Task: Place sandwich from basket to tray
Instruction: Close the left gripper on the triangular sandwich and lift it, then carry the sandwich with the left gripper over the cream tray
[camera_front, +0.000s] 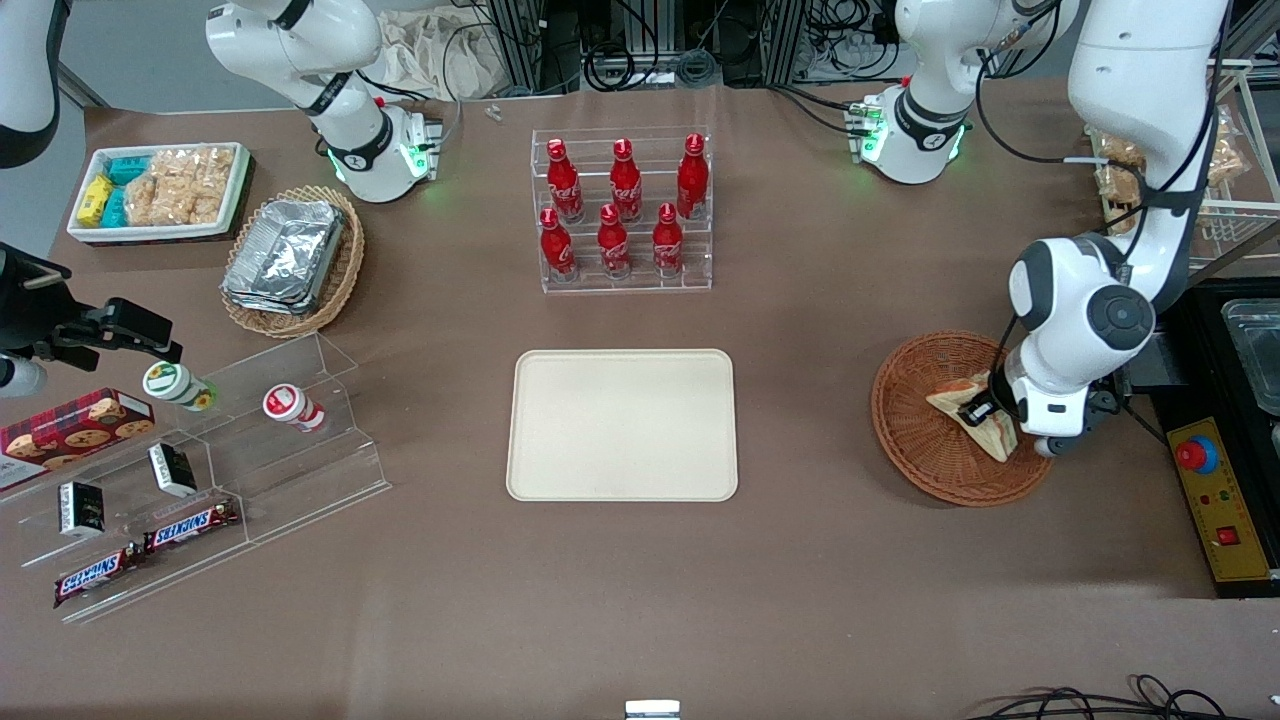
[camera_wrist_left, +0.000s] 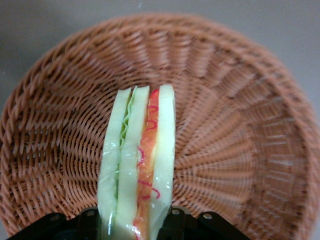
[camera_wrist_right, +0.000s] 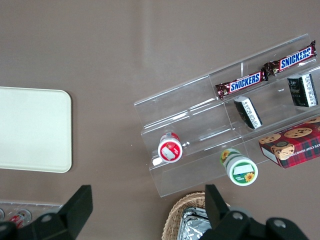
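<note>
The sandwich (camera_front: 952, 401), a pale wedge wrapped in clear film, is over the reddish-brown wicker basket (camera_front: 915, 430) toward the working arm's end of the table. My left gripper (camera_front: 985, 410) is down in the basket, shut on the sandwich. In the left wrist view the sandwich (camera_wrist_left: 137, 160) stands on edge between the black fingers (camera_wrist_left: 176, 220), showing its green and red-orange filling, with the basket's (camera_wrist_left: 240, 125) weave all around it. I cannot tell whether it touches the basket floor. The cream tray (camera_front: 622, 425) lies flat at the table's middle with nothing on it, apart from the basket.
A clear rack of red bottles (camera_front: 624, 210) stands farther from the front camera than the tray. Toward the parked arm's end are a tan basket of foil containers (camera_front: 290, 258), a white bin of snacks (camera_front: 160, 190) and a clear stepped shelf (camera_front: 200, 470). A yellow control box (camera_front: 1215, 500) lies beside the basket.
</note>
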